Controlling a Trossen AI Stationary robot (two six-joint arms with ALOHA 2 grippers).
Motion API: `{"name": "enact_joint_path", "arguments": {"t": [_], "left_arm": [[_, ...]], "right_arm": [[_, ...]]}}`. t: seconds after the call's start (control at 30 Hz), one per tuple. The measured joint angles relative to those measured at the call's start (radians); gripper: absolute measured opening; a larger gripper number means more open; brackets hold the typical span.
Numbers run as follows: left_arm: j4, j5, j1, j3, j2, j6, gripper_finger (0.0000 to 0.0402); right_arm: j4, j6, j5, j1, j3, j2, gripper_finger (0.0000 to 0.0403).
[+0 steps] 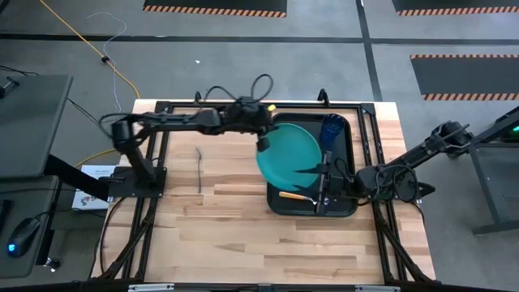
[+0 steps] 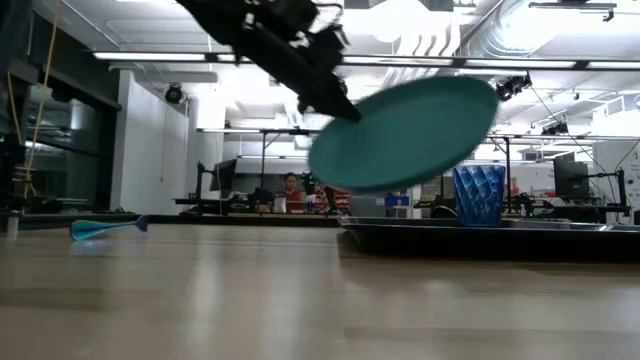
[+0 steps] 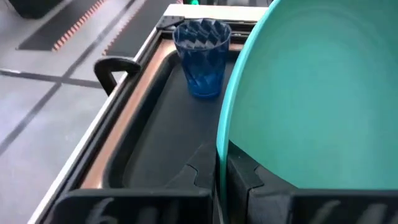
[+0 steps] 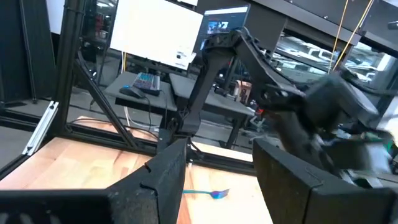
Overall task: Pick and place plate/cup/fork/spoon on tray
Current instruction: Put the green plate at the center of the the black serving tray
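Note:
My left gripper [image 1: 263,143] is shut on the round turquoise plate [image 1: 289,154], which hangs tilted over the black tray [image 1: 350,162]. The plate also shows in the low view [image 2: 410,130] and the left wrist view [image 3: 311,106]. The dark-blue cup [image 1: 331,127] stands upright in the tray's far right corner. The orange-handled spoon [image 1: 293,195] lies in the tray by its near rim. The thin dark fork [image 1: 199,166] lies on the table left of the tray. My right gripper [image 1: 324,183] is open and empty over the tray's right part, near the plate's edge. My left gripper pinches the plate's rim [image 3: 221,163] between its two fingers, one on each face, at the plate's left edge [image 2: 335,110]. The fingers come from the table's left, slanting down. The plate is lifted clear of the tray and tilted, its free right side higher.
The table's black frame rails [image 1: 162,105] run along its edges. My left arm [image 4: 311,112] shows in the right wrist view, with the fork [image 4: 210,193] below it. Bare wooden tabletop [image 1: 227,235] lies left of and in front of the tray. People sit in the room behind [image 2: 292,190].

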Motion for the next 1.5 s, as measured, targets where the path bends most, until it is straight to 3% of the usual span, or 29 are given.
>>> {"name": "enact_joint_path", "arguments": {"t": [0.23, 0.5, 0.8, 1.2, 1.5], "left_arm": [[0.005, -0.034, 0.032, 0.132, 0.206, -0.063, 0.0], [0.059, -0.035, 0.089, 0.175, 0.323, -0.181, 0.0], [0.082, -0.028, 0.091, 0.174, 0.326, -0.234, 0.0003], [0.079, -0.025, 0.07, 0.174, 0.326, -0.183, 0.0007], [0.068, -0.01, 0.061, 0.174, 0.326, -0.152, 0.0065]], "right_arm": [[-0.001, 0.008, -0.001, 0.0, 0.0, 0.0, 0.0178], [-0.009, 0.008, -0.002, 0.0, 0.0, 0.0, 0.0178], [-0.016, 0.02, 0.0, -0.001, 0.0, 0.0, 0.0178], [-0.016, 0.017, 0.001, -0.001, 0.0, 0.0, 0.0178], [-0.016, 0.017, 0.001, -0.003, 0.0, 0.0, 0.0178]]}}
